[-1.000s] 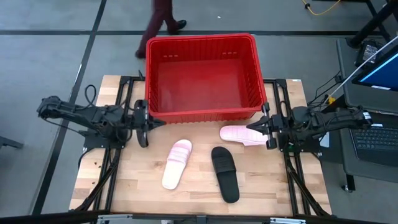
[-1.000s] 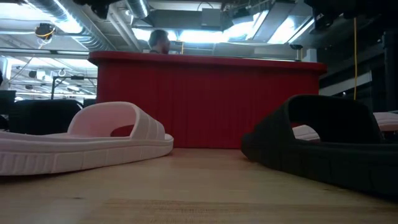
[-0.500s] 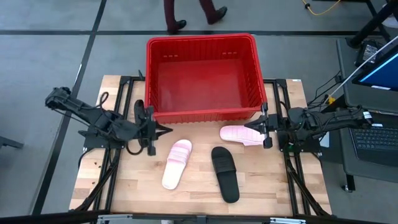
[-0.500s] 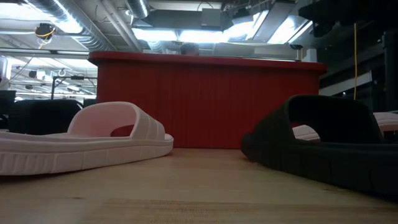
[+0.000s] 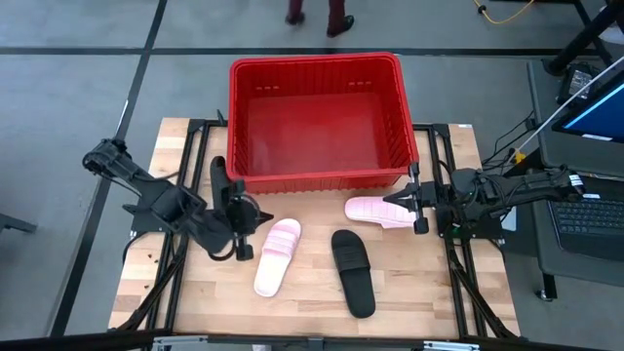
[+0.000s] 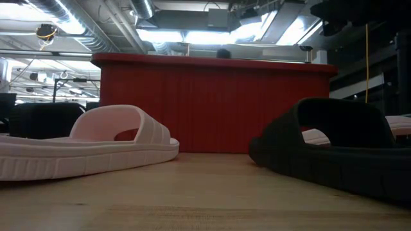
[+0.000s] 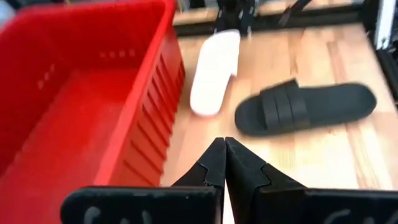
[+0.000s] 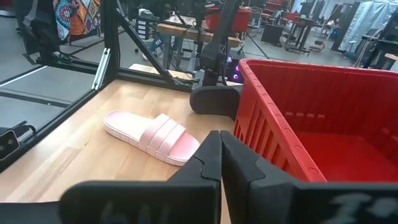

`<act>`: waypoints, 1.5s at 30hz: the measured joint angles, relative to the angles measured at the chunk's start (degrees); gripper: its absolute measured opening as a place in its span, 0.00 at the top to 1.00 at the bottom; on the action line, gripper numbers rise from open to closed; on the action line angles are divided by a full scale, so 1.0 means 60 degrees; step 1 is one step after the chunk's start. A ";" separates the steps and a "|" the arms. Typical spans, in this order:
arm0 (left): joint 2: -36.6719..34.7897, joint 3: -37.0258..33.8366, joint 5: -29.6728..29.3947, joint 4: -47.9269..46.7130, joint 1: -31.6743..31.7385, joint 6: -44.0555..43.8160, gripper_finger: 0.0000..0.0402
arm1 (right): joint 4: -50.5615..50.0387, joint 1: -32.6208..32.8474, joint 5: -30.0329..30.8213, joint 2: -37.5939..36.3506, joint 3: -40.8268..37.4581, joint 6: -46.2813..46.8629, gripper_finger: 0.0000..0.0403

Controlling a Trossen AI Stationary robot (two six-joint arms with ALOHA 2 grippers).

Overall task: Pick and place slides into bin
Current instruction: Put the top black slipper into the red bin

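The red bin (image 5: 317, 117) stands at the table's far middle and looks empty. Two pale pink slides and one black slide (image 5: 352, 271) lie sole-down on the wood. My left gripper (image 5: 255, 216) is shut, above the table beside the far end of the left pink slide (image 5: 278, 255). My right gripper (image 5: 393, 201) is shut, above the right pink slide (image 5: 375, 210); its dark parts show high in the low view (image 6: 340, 13). The left wrist view shows the right pink slide (image 7: 214, 71) and the black slide (image 7: 305, 107).
Black frame rails run along the table's left (image 5: 171, 263) and right (image 5: 468, 283) sides. A laptop (image 5: 590, 224) sits beyond the right edge. A person's legs (image 5: 317, 12) show on the floor behind the bin. Bare wood lies along the near edge (image 5: 292, 317).
My left gripper has moved from beside the bin's near left corner toward the table's near edge and right, ending next to the left pink slide. The slides and bin have stayed put. A person has walked rightward past the far side of the bin.
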 joint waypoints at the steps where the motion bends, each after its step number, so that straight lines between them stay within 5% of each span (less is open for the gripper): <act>1: 0.0172 0.0110 -0.0004 -0.0337 -0.0047 -0.0339 1.00 | 0.0000 0.0000 -0.0003 0.0000 0.0000 0.0112 0.99; 24: 0.2918 0.1242 0.1762 -0.6653 -0.0529 -0.6629 1.00 | -0.0007 0.0000 0.0000 0.0378 -0.0011 0.0195 0.99; 45: 0.2979 0.1205 0.2277 -0.6488 -0.0519 -0.7263 0.94 | -0.0111 -0.0004 0.0004 0.0378 -0.0011 0.0228 0.99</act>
